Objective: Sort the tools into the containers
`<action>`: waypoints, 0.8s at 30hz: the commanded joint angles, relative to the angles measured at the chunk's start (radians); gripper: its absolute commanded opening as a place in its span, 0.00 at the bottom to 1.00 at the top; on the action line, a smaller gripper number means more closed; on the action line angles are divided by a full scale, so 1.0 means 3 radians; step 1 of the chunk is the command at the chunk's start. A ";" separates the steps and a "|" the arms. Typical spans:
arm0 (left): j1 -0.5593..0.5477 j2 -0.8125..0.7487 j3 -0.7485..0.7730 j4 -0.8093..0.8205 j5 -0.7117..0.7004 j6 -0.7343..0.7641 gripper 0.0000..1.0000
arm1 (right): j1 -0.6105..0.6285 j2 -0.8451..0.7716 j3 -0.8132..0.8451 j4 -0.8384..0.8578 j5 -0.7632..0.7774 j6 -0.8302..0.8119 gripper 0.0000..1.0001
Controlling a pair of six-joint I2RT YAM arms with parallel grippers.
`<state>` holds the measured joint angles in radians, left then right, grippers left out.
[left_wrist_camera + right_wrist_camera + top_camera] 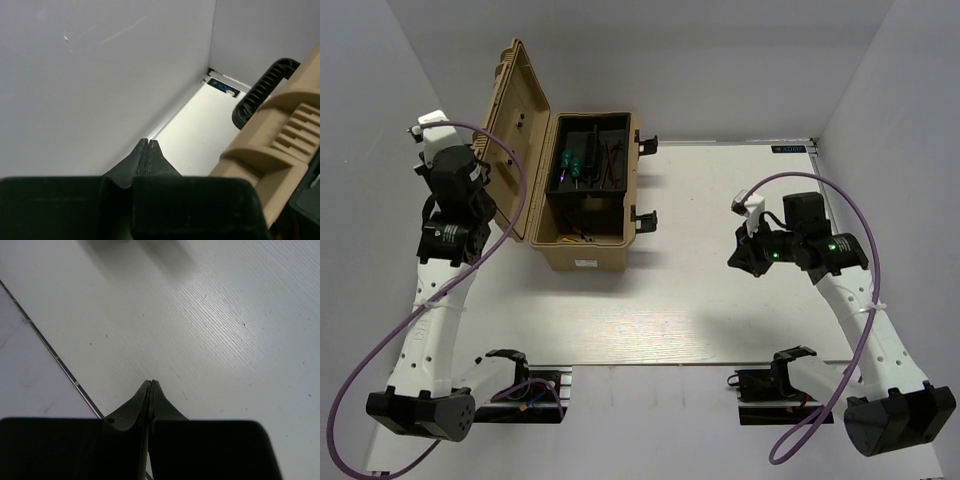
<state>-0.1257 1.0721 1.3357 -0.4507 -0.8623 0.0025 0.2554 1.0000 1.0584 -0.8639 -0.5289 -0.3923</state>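
A white, faintly grained table [225, 340] is lying under the right gripper [151, 384]; plain grey walls [100, 75] are rising left of and beyond the left gripper [148, 142].

The toolbox [582, 250] stands on the table [700, 320], in the upper left of the top view. Its lid [520, 130] stands up on its left side. The screwdrivers [572, 160] lie inside the box. The left arm [450, 210] is left of the lid, and the right arm [810, 245] is well apart at the right.

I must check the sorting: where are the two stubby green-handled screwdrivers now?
In the top external view, the green-handled screwdrivers lie inside the open tan hard-plastic toolbox, in its far half, on the left side of the view.
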 commanded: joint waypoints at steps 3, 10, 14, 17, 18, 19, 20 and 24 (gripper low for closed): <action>0.0204 -0.0025 -0.0091 -0.0338 0.0639 -0.0294 0.00 | -0.0100 -0.0097 -0.0133 0.0144 -0.0231 0.0045 0.00; 0.0271 -0.0194 -0.0035 -0.0461 0.1544 -0.0325 0.00 | -0.0212 -0.0061 -0.0184 0.0205 -0.0359 0.0101 0.00; 0.0271 -0.0270 0.0006 -0.0589 0.1927 -0.0325 0.00 | -0.0258 0.0005 -0.0179 0.0246 -0.0446 0.0137 0.00; 0.0271 -0.0271 0.0006 -0.0620 0.2352 -0.0325 0.00 | -0.0279 0.0051 -0.0158 0.0261 -0.0507 0.0157 0.00; 0.0271 -0.0271 0.0006 -0.0620 0.2576 -0.0325 0.00 | -0.0289 0.0057 -0.0148 0.0246 -0.0553 0.0162 0.00; 0.0271 -0.0271 0.0037 -0.0620 0.2694 -0.0325 0.00 | -0.0299 0.0072 -0.0158 0.0261 -0.0553 0.0168 0.00; 0.0271 -0.0271 0.0067 -0.0650 0.2812 -0.0325 0.00 | -0.0304 0.0077 -0.0158 0.0262 -0.0558 0.0178 0.00; 0.0271 -0.0199 0.0165 -0.0757 0.3308 -0.0361 0.00 | -0.0335 0.0087 -0.0168 0.0262 -0.0614 0.0173 0.00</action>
<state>-0.0319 1.0019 1.3441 -0.6525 -0.1120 -0.0792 0.1631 1.0267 1.0039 -0.8097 -0.6693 -0.3473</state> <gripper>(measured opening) 0.012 0.004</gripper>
